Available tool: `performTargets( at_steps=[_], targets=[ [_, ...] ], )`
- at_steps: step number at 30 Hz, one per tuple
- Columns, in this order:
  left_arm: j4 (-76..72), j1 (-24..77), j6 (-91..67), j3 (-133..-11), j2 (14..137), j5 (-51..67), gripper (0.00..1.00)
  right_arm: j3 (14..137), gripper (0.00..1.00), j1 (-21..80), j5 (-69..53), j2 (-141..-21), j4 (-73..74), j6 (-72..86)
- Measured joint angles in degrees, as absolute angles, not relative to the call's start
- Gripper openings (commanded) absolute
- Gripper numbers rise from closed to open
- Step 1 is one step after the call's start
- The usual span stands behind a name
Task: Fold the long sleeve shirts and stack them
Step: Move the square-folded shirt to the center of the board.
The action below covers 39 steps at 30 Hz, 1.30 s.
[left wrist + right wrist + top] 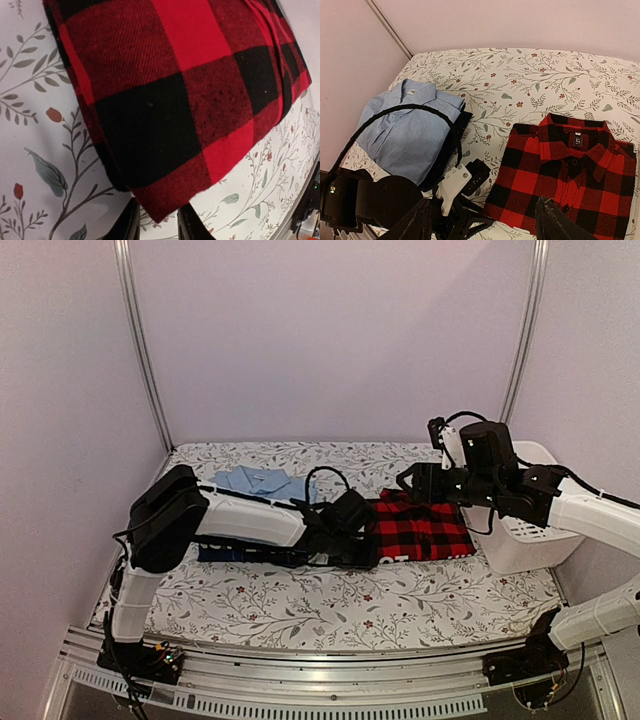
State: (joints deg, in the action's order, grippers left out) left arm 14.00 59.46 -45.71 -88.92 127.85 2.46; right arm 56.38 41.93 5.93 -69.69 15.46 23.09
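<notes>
The red-and-black checked flannel shirt (pixel 425 530) lies folded flat on the table's right half, collar up (pixel 570 185). My left gripper (pixel 365 535) is low at its near left corner. In the left wrist view that corner (pixel 175 90) pokes between the two narrow-set fingers (pixel 157 212); whether they pinch it does not show. My right gripper (pixel 415 480) hovers open above the shirt's far end, with nothing between its fingers (pixel 487 222). The light blue collared shirt (pixel 262 480) lies folded at the back left on a dark navy garment (pixel 465 120).
A white plastic basket (pixel 520 540) stands at the table's right edge, under my right arm. My left arm stretches low across the table's middle, over the dark garment's near part (pixel 225 553). A black cable loops above the blue shirt (pixel 420 107).
</notes>
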Motion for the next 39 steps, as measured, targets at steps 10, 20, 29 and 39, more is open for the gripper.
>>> performTargets(
  at_steps=[10, 20, 29, 39],
  targets=[
    [9.13, 59.40, -44.77, -86.17, 127.85, 2.37, 0.00, 56.05, 0.69, 41.93, 5.93, -71.88, 15.46, 23.14],
    [8.36, 59.33, -43.20, -73.54, 119.17, 4.40, 0.00, 54.33, 0.71, 41.54, 6.83, -73.65, 16.34, 23.22],
    [13.19, 59.29, -42.19, -64.93, 110.76, 6.70, 0.18, 50.24, 0.73, 40.62, 6.92, -76.38, 17.43, 24.86],
    [20.80, 59.18, -39.40, -70.54, 107.18, 8.14, 0.30, 46.85, 0.74, 37.36, 6.83, -77.71, 19.11, 28.38]
  ],
)
